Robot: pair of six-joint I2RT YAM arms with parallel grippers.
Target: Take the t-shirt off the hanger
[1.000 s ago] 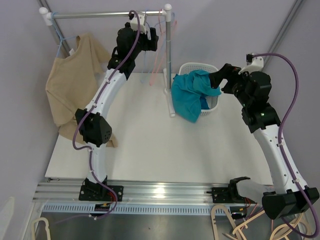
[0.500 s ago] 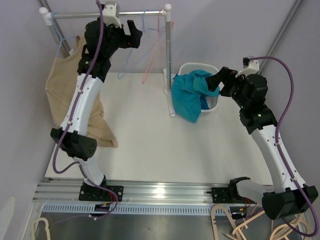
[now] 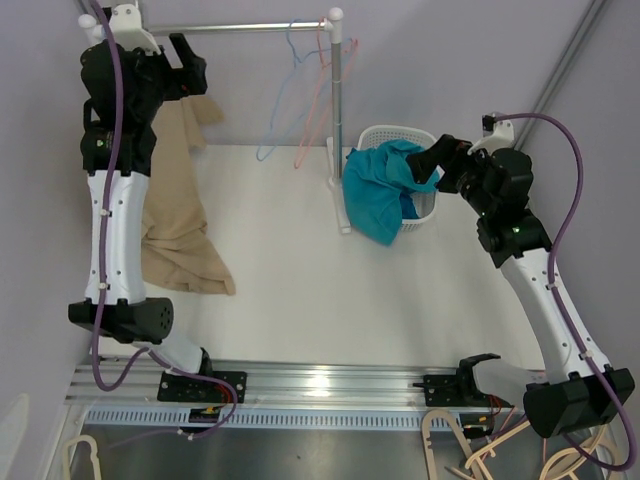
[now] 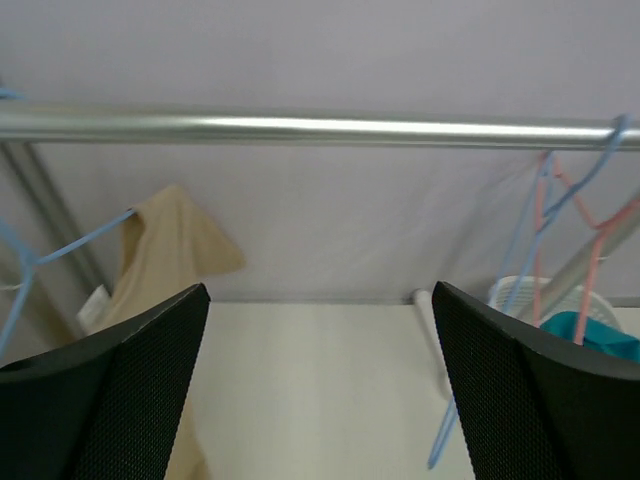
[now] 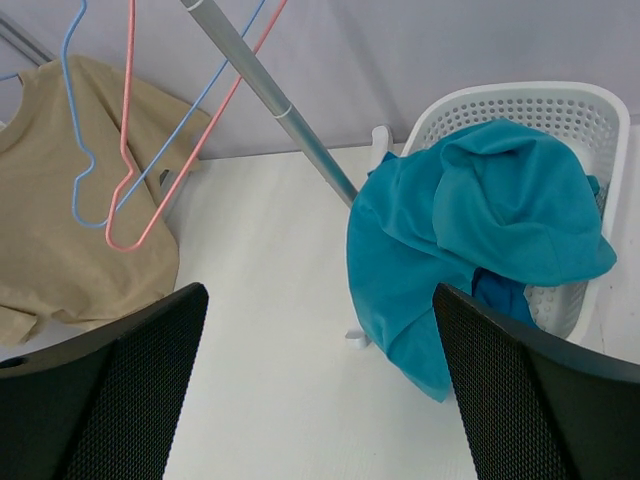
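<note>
The left gripper (image 4: 320, 292) stands wide with nothing between its jaws, raised near the left end of the rail (image 3: 250, 27). The right gripper (image 5: 320, 295), equally wide and empty, faces the teal garment (image 3: 375, 195) draped over the white basket (image 3: 388, 134). The beige t-shirt (image 3: 178, 225) hangs from a blue hanger (image 4: 80, 236) at the rail's left end, its lower part lying on the table (image 3: 300, 280)
</note>
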